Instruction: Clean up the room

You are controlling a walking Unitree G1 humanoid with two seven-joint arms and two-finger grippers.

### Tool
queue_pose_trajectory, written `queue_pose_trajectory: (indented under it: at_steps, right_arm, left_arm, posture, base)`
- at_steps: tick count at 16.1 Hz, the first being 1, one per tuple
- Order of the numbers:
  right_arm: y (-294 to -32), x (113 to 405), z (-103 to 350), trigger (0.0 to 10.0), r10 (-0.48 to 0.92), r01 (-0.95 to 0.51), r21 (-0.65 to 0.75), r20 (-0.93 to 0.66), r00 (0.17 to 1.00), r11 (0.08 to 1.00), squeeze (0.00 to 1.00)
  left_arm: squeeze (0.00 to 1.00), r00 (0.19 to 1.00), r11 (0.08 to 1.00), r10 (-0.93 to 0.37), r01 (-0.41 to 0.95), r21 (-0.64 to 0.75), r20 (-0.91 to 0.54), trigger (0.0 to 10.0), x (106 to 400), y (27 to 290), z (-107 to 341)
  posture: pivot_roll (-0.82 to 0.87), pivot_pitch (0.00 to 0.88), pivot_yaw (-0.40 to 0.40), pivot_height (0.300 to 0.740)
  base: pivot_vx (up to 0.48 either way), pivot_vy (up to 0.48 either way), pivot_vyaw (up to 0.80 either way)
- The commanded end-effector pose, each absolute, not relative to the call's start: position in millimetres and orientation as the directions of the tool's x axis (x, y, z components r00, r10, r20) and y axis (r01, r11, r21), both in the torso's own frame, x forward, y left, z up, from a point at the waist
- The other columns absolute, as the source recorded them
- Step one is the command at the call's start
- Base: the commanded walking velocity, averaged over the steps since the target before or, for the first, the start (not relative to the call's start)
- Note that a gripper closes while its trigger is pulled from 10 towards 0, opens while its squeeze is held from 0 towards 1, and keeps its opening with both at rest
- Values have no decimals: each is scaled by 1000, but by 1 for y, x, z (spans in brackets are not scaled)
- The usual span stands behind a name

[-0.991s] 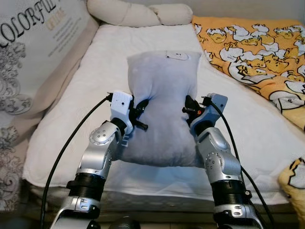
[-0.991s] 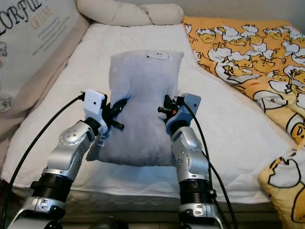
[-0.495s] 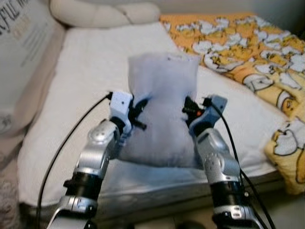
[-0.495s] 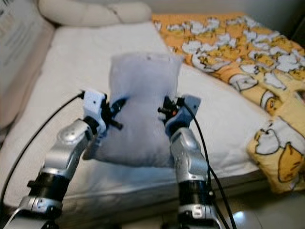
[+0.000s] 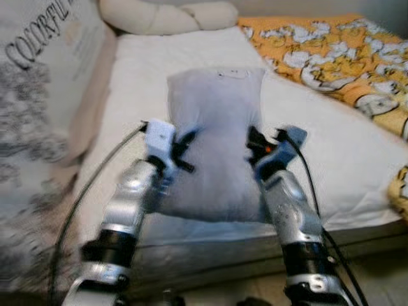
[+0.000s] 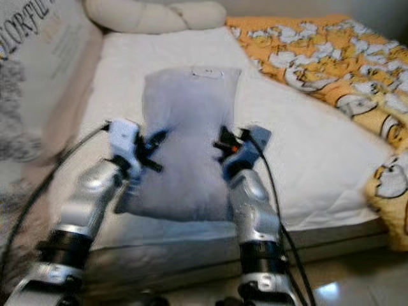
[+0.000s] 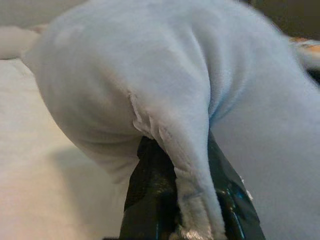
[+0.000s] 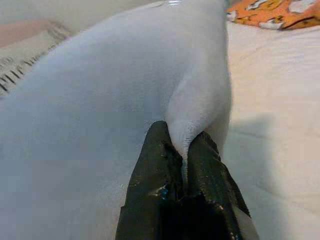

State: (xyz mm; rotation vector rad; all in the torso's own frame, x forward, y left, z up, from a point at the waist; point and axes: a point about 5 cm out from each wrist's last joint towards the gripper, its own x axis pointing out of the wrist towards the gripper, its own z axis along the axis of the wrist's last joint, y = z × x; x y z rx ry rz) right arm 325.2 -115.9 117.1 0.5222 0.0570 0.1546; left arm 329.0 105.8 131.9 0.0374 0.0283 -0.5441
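We hold the grey pillow (image 5: 213, 143) mid-frame, long axis pointing up-frame, left gripper (image 7: 192, 192) and right gripper (image 8: 182, 150) pinching opposite side seams

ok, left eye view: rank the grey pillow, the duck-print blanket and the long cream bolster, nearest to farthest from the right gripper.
1. grey pillow: pinched in the right gripper at its right edge.
2. duck-print blanket: on the bed's right side, beyond and right of the gripper.
3. long cream bolster: at the head of the bed, past the pillow's far end.
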Motion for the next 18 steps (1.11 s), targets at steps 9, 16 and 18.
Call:
queue_pose_trajectory:
  at_steps: [9,16,18]
  right_arm:
    - [-110,326,123,10000,176,-148,501,-8,984,853,0]
    - [-111,327,122,10000,163,-133,502,-18,986,855,0]
    - [-110,327,123,10000,164,-134,510,-14,986,850,0]
  left_arm:
    - [0,872,871,-489,488,63,-2,10000,328,110,141]
    - [0,875,873,-485,484,61,1,10000,330,111,143]
    - [0,875,873,-485,484,62,2,10000,331,110,143]
  posture:
    - [-14,0,-34,740]
    - [-20,0,-24,740]
    - [-19,0,-23,740]
  base:
    - [0,217,0]
    - [0,0,0]
    - [0,0,0]
